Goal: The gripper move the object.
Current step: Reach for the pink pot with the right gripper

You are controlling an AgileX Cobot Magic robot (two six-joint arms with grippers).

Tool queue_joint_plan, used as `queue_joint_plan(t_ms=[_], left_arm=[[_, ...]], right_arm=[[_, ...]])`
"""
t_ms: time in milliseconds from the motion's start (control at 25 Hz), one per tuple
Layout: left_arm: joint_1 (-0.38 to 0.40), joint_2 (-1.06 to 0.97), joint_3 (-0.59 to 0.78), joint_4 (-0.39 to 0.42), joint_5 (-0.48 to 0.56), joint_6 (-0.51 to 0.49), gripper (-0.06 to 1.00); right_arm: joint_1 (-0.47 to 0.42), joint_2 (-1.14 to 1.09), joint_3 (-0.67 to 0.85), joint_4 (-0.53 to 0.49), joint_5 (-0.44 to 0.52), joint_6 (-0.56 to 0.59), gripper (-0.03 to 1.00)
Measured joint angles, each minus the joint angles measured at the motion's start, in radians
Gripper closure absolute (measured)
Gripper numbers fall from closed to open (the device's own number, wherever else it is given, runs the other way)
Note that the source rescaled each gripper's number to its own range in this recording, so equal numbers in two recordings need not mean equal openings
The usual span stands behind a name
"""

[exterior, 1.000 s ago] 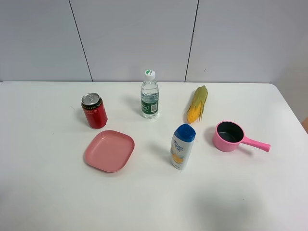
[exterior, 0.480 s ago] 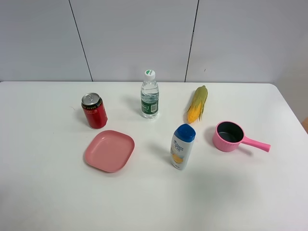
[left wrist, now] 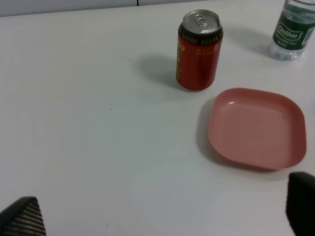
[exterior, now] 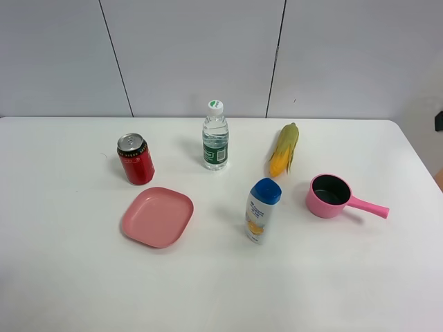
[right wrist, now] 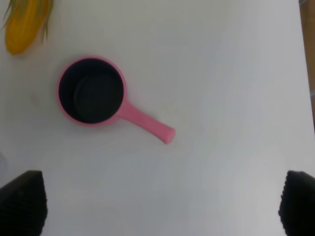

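The pink toy saucepan (exterior: 331, 196) stands on the white table at the right, dark grey inside, with its straight handle pointing right and toward the front. In the right wrist view the saucepan (right wrist: 91, 91) lies below and ahead of my right gripper (right wrist: 160, 204), which is open and empty, with its fingertips (right wrist: 22, 201) wide apart and high above the table. My left gripper (left wrist: 162, 216) is open and empty, over bare table near the pink plate. Neither gripper's fingers show in the exterior high view.
A red can (exterior: 136, 160), a flat pink square plate (exterior: 158, 216), a water bottle (exterior: 215, 136), a corn cob (exterior: 284, 149) and a white shampoo bottle (exterior: 262, 211) stand on the table. A dark bit of arm (exterior: 439, 121) shows at the right edge. The table's right edge (right wrist: 306, 49) is near the saucepan.
A dark bit of arm has come into view at the right edge of the exterior high view. The faint shadow at the table's front has faded. No object has moved.
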Motion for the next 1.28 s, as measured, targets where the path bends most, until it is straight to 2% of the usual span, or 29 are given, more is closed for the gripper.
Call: queue_joint_plan(t_ms=[160, 400, 720, 1040, 1160, 1280], left_arm=[[0.0, 0.0, 0.0, 0.0, 0.0, 0.0, -0.06], [0.0, 0.0, 0.0, 0.0, 0.0, 0.0, -0.06], [0.0, 0.0, 0.0, 0.0, 0.0, 0.0, -0.06], [0.0, 0.0, 0.0, 0.0, 0.0, 0.0, -0.06], [0.0, 0.0, 0.0, 0.0, 0.0, 0.0, -0.06], [0.0, 0.0, 0.0, 0.0, 0.0, 0.0, -0.06]], right_arm=[[0.0, 0.116, -0.08, 0.035, 0.0, 0.027, 0.02], [0.0, 0.234, -0.096, 0.132, 0.0, 0.035, 0.02], [0.0, 0.388, -0.096, 0.133, -0.002, 0.035, 0.02], [0.002, 0.528, -0.096, 0.228, -0.008, -0.032, 0.02], [0.035, 0.577, -0.098, 0.239, -0.041, -0.07, 0.02], [0.105, 0.618, -0.098, 0.222, -0.09, -0.079, 0.02]])
